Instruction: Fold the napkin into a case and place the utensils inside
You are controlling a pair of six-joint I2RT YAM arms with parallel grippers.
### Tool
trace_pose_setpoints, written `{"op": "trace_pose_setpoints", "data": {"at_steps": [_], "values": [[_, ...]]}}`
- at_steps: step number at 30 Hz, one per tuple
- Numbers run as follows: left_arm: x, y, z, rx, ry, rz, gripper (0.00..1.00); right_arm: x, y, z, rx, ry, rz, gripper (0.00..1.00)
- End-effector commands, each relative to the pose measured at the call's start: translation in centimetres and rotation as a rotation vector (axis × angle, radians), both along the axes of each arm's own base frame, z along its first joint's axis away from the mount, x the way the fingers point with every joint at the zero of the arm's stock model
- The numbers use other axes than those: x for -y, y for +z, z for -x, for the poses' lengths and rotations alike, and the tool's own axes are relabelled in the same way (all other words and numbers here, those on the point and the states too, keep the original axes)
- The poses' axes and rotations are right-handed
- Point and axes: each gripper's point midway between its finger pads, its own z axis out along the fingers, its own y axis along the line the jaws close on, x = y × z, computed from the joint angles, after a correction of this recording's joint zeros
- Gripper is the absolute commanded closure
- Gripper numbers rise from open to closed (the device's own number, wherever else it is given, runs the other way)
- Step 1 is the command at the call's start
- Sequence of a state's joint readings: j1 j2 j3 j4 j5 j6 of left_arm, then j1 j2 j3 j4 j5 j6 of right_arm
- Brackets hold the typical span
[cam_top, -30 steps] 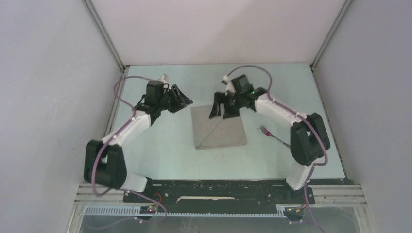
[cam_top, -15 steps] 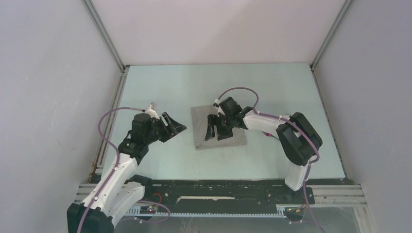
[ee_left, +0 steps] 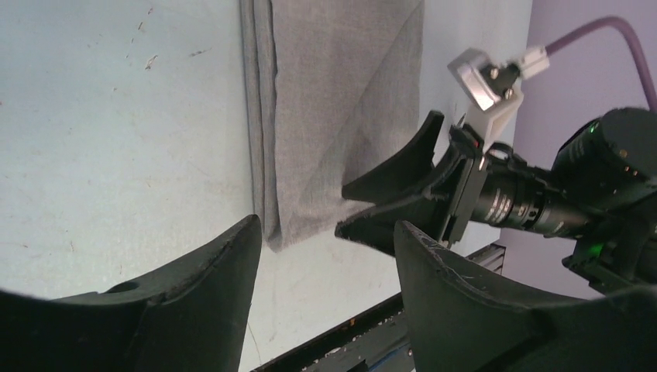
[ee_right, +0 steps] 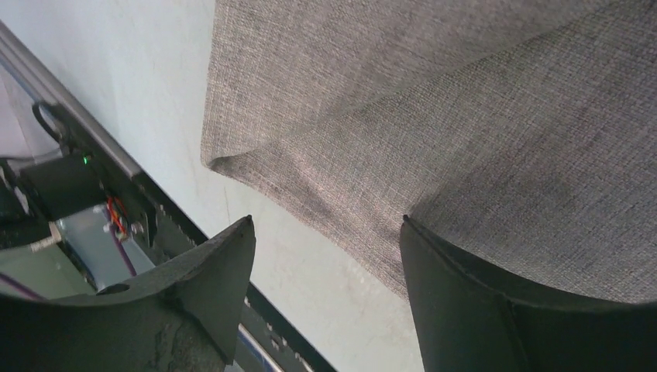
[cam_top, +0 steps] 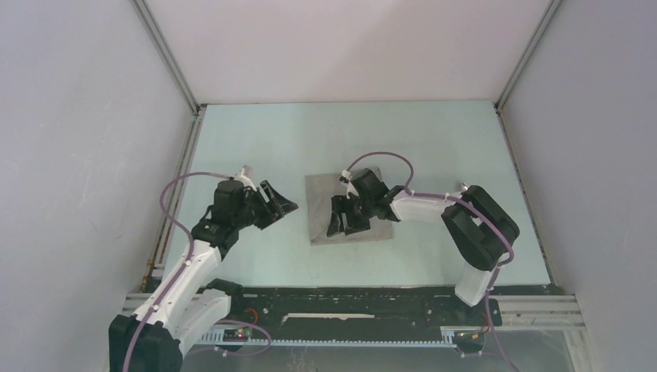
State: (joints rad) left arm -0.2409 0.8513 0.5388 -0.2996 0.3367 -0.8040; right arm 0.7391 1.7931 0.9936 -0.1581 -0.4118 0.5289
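The napkin [cam_top: 321, 203] lies folded into a grey-beige square at the table's middle, with a diagonal crease. It also shows in the left wrist view [ee_left: 333, 93] and the right wrist view [ee_right: 434, 116]. My right gripper [cam_top: 343, 226] is open, low over the napkin's near edge; in its own view [ee_right: 327, 221] one finger is over the cloth and the other over bare table. My left gripper [cam_top: 280, 209] is open and empty, just left of the napkin, facing its near corner [ee_left: 327, 225]. The fork and spoon are hidden or out of view. No case shows.
The black rail [cam_top: 349, 298] runs along the table's near edge and also shows in the right wrist view [ee_right: 93, 155]. Grey walls close in the table on three sides. The right gripper [ee_left: 403, 194] shows in the left wrist view.
My right gripper has moved from the napkin's far edge to its near edge, and its arm now covers the fork. My left arm has drawn back toward the near left.
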Motion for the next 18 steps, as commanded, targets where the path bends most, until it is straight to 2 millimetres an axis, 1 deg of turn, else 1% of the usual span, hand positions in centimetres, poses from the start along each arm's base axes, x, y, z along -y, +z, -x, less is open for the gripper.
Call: {"op": "trace_pose_setpoints", "data": {"at_steps": [1,3,5,8,10,12,13,14,15,16,18], "values": [[0.2,2.2,-1.0,0.067,-0.008,0.016,0.31,4.4,-3.8,6.8,-0.145,0.083,0.157,0.22],[0.2,2.1,-0.9,0.066,-0.011,0.014,0.31,5.7,-4.0,8.4,-0.142,0.117,0.209,0.22],[0.2,2.1,-1.0,0.067,-0.011,0.012,0.31,7.7,-4.1,9.0,-0.115,0.117,0.316,0.21],[0.3,2.2,-1.2,0.07,-0.014,0.014,0.31,11.0,-3.3,8.1,-0.037,0.053,0.517,0.2],[0.4,2.3,-1.3,0.073,-0.019,0.016,0.31,13.2,-2.1,6.6,0.055,-0.008,0.668,0.19],[0.5,2.4,-1.4,0.075,-0.024,0.013,0.31,14.2,-0.9,5.8,0.094,-0.044,0.756,0.18],[0.5,2.4,-1.5,0.078,-0.028,0.011,0.31,14.3,-0.5,5.6,0.101,-0.051,0.777,0.18],[0.5,2.5,-1.5,0.08,-0.031,0.01,0.31,13.9,0.0,5.4,0.112,-0.051,0.768,0.18],[0.5,2.6,-1.5,0.086,-0.035,0.007,0.31,12.8,0.6,5.4,0.132,-0.034,0.724,0.18],[0.5,2.7,-1.4,0.088,-0.036,0.003,0.31,11.2,1.3,5.6,0.152,-0.009,0.656,0.18],[0.3,2.8,-1.3,0.091,-0.036,-0.008,0.31,7.6,3.1,6.3,0.153,0.031,0.486,0.17]]}}
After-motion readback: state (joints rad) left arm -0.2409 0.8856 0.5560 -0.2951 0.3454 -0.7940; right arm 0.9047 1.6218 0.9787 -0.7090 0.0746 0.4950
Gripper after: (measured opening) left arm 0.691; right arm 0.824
